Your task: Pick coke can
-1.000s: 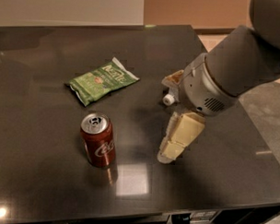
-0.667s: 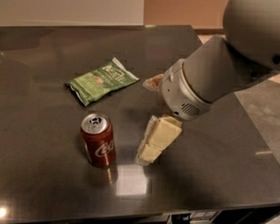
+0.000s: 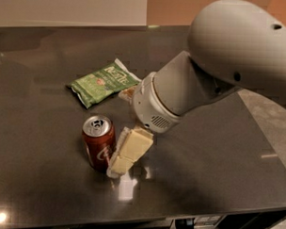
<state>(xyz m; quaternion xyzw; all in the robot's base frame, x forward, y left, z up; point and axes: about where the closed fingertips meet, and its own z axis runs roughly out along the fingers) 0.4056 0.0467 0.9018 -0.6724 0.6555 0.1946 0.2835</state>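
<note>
Coke can (image 3: 98, 142) stands upright on the dark glossy desk (image 3: 217, 152), left of centre and near the front edge. It has a red body, with white script partly showing on the side toward the arm. Its silver top with the pull tab faces up.

The pincer (image 3: 126, 134) is well above the desk, just right of the can. One cream finger (image 3: 131, 150) slants down-left, and its left edge is up against the can's right side. Touching or a hair apart, can't tell. Its tip looks close to the can's base, but is well above the desk surface.

The second finger (image 3: 128, 92) shows only as a small tan bit behind the wrist, next to the right end of the chip bag. It is well apart from the cream one. So the pincer is spread wide with nothing clamped in it. The can is not between the two fingers; it sits to the left of the near one.

A white wrist collar (image 3: 150, 105) with a small vent grille sits right above the cream finger. The big grey arm (image 3: 230, 48) runs from there up to the top right and fills that corner.

Green chip bag (image 3: 104, 82) lies flat on the desk behind the can, clear of it, tilted, with white lettering on the front. Its right end is near the wrist collar.

Bright light reflections show on the desk in front of the can and at the front left corner. Pale wall (image 3: 71, 8) runs behind the desk, and grey floor (image 3: 274, 121) is visible at right.
</note>
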